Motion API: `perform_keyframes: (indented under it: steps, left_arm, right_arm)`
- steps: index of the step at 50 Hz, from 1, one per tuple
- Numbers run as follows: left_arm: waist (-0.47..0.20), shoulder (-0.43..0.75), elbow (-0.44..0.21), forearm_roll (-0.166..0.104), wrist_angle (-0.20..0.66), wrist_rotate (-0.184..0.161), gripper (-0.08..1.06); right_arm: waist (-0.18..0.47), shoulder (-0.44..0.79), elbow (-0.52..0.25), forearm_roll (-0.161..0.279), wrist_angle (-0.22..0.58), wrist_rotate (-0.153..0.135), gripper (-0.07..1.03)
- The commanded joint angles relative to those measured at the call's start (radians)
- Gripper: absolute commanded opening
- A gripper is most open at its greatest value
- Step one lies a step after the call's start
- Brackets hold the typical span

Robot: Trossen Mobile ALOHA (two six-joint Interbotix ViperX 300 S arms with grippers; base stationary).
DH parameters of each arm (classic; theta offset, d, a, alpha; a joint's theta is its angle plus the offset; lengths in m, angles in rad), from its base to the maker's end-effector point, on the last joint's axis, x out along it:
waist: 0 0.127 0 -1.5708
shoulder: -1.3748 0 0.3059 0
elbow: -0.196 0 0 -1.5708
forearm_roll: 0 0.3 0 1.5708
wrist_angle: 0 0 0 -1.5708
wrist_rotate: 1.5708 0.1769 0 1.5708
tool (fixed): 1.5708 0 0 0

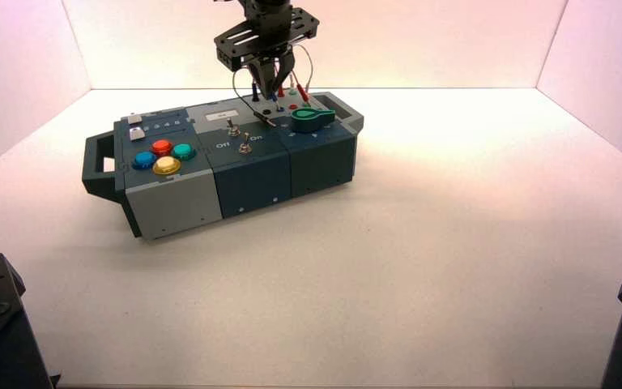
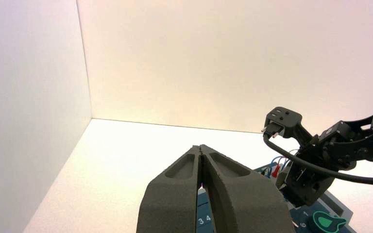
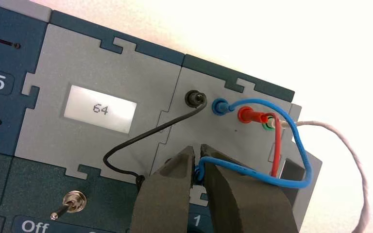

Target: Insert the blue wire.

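The blue wire (image 3: 235, 169) loops over the grey wire panel of the box (image 1: 170, 194). One blue plug sits in the blue socket (image 3: 219, 106) next to the black socket. Its other end runs down between the fingers of my right gripper (image 3: 196, 148), which is shut on that plug just above the panel. In the high view the right gripper (image 1: 271, 87) reaches down from the back over the box's far right part. My left gripper (image 2: 200, 147) is shut and empty, held off to the box's left.
A red wire (image 3: 277, 145), a black wire (image 3: 141, 138) and a white wire (image 3: 349, 150) share the panel. A display reading 64 (image 3: 100, 109) and a toggle switch (image 3: 70, 204) lie nearby. The green knob (image 1: 312, 120) and coloured buttons (image 1: 162, 156) sit on the box.
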Motion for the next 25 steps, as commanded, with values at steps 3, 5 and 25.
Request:
perform_keyframes:
  steps: [3,5,25]
  left_arm:
    - [0.003,0.006,-0.029,0.002,-0.005,0.003,-0.03]
    - [0.003,0.006,-0.031,0.002,-0.006,0.003,-0.03]
    - [0.002,0.003,-0.029,0.003,-0.006,0.008,-0.03]
  right_arm:
    - [-0.006,-0.026,-0.014,-0.006,-0.006,0.008,-0.02]
    - [-0.006,-0.026,-0.014,-0.008,-0.005,0.008,-0.02]
    - [-0.009,-0.023,-0.025,-0.021,-0.006,0.008,-0.02]
